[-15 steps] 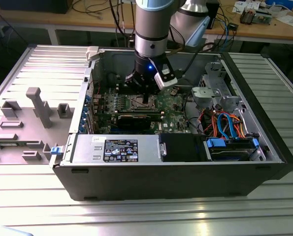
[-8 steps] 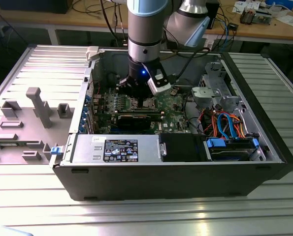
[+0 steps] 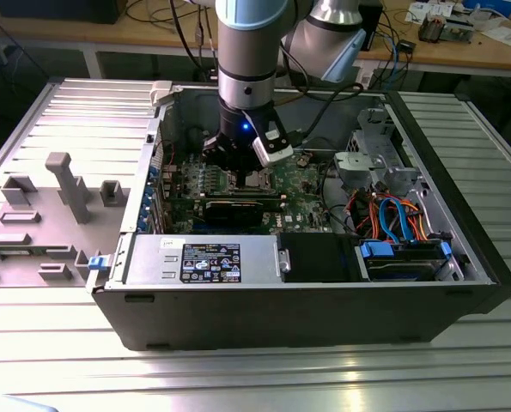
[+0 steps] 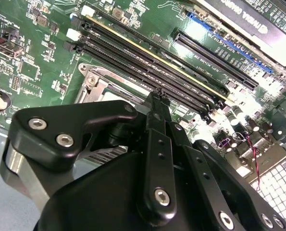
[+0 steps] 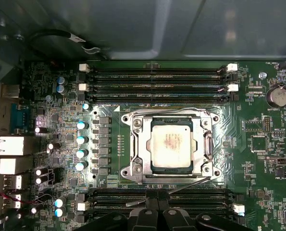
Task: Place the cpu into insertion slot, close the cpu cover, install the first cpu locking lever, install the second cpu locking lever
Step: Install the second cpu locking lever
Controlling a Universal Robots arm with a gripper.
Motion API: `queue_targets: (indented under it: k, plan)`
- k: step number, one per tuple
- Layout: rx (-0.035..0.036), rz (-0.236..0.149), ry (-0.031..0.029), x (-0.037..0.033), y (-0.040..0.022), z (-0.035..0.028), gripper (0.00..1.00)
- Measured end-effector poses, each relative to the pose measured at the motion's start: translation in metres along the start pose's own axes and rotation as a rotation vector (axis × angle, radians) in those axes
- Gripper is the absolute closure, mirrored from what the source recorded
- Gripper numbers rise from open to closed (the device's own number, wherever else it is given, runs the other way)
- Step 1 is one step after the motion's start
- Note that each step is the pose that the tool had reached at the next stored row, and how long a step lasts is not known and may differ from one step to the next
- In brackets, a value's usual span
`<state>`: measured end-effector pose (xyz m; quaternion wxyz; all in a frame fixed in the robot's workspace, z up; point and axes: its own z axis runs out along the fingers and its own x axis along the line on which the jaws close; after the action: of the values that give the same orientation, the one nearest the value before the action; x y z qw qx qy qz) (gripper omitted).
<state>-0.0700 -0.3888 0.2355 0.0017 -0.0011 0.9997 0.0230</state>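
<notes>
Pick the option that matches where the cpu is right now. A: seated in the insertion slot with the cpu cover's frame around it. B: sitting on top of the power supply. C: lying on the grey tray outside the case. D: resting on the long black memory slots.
A: in the first wrist view the cpu lies flat in the insertion slot, with the cpu cover framing it on the green motherboard.

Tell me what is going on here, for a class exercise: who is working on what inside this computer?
A robot arm reaches down into an open computer case, its gripper hovering over the green motherboard. In the first wrist view the cpu already sits in the insertion slot, with the cpu cover lying down around it. A thin locking lever lies along the socket's edge nearest the gripper; whether it is latched is unclear.
</notes>
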Motion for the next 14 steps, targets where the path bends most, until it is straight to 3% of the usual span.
queue_targets:
  k: [11,14]
  plan:
    - [-0.0005,0.000,0.0002,0.0000,0.0000,0.0000,0.89]
    - [-0.0098,0.000,0.0028,0.0000,-0.0001,0.0000,0.89]
